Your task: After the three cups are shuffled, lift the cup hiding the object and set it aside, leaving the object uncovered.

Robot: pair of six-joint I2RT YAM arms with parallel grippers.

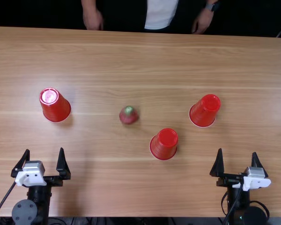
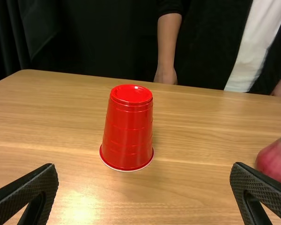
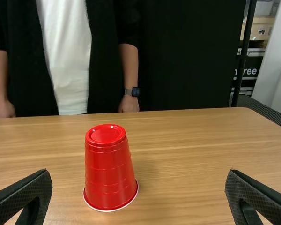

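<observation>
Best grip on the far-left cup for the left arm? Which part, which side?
I'd take the left cup across its side wall, above mid-height, the open left gripper coming in level from the near side. It stands upside down, closed base up, rim down, and tapers narrower upward.

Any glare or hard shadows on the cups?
Top view: bright glare on the base of the left cup; shadows on the wood are soft. Left wrist view: a bright reflection on the table in front of that cup. Right wrist view: the right cup is evenly lit, no glare.
</observation>
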